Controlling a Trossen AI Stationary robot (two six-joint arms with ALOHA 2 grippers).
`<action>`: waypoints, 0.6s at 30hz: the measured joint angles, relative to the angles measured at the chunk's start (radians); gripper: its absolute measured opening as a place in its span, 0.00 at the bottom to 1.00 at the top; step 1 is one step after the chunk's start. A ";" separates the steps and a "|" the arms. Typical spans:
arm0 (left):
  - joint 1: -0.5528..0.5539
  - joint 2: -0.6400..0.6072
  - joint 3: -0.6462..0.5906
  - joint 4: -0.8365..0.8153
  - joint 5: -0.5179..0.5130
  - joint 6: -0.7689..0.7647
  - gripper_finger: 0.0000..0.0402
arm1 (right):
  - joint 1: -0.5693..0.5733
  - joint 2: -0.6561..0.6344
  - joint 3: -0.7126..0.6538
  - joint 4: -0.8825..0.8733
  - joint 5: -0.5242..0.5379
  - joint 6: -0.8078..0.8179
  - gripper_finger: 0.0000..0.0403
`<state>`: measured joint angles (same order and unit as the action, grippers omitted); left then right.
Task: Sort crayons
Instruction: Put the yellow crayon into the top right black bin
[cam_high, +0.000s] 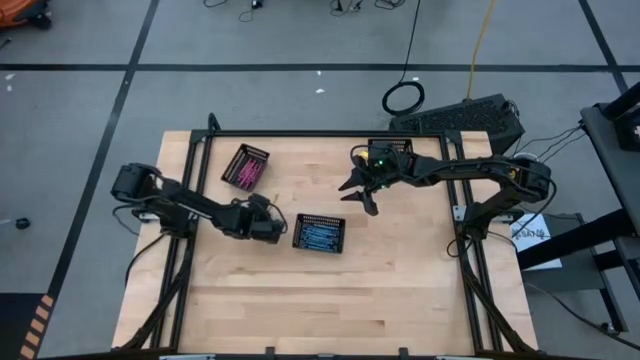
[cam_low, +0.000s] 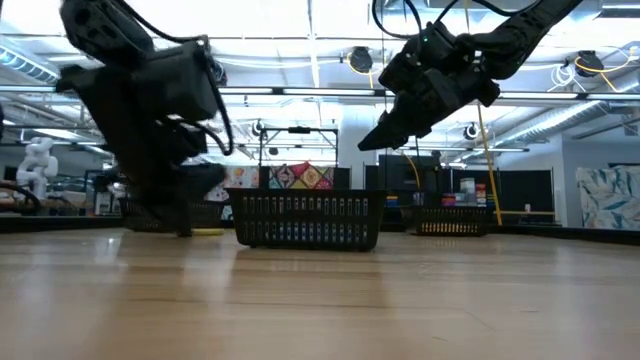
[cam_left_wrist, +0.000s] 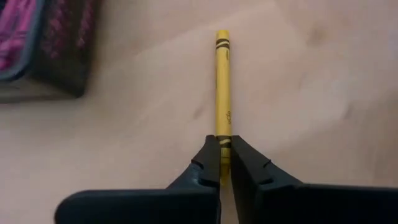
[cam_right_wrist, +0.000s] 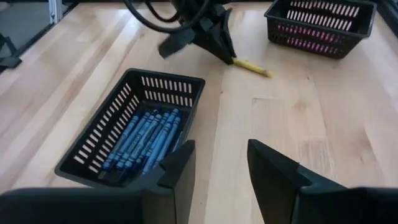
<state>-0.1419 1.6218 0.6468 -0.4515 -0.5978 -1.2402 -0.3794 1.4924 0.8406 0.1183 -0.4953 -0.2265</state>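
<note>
A yellow crayon (cam_left_wrist: 222, 81) lies on the wooden table between the pink-filled black tray (cam_high: 246, 166) and the black tray of blue crayons (cam_high: 319, 232). My left gripper (cam_left_wrist: 225, 155) is down at the table, left of the blue tray, and is shut on the yellow crayon's end. The right wrist view also shows this gripper (cam_right_wrist: 214, 46) and the crayon (cam_right_wrist: 252, 67). My right gripper (cam_high: 357, 190) hangs open above the table, on the far right side of the blue tray (cam_right_wrist: 134, 127), with nothing between its fingers. My left gripper pinches one end of the yellow crayon (cam_left_wrist: 223, 134) between its two fingertips (cam_left_wrist: 208, 165). The fingers slant down and lie along the crayon's length. The crayon stretches away from the fingertips, and its free end (cam_left_wrist: 222, 37) rests on the table.
A third black tray (cam_low: 450, 222) stands at the far side near the right arm. Bare wood fills the table's near half (cam_high: 320, 310). A black frame rail runs along the table's edges (cam_high: 300, 133).
</note>
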 joint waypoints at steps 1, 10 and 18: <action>-0.007 -0.026 -0.003 -0.014 0.011 0.036 0.03 | 0.002 0.004 0.000 0.002 0.000 -0.014 0.32; -0.099 -0.171 0.006 0.173 -0.009 0.585 0.01 | 0.049 0.105 0.002 0.182 -0.003 -0.018 0.32; -0.124 -0.174 0.007 0.318 -0.088 0.733 0.01 | 0.092 0.216 0.002 0.411 0.000 0.107 0.32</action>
<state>-0.2658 1.4483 0.6540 -0.1335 -0.6859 -0.5075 -0.2879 1.7085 0.8421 0.5292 -0.4950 -0.1200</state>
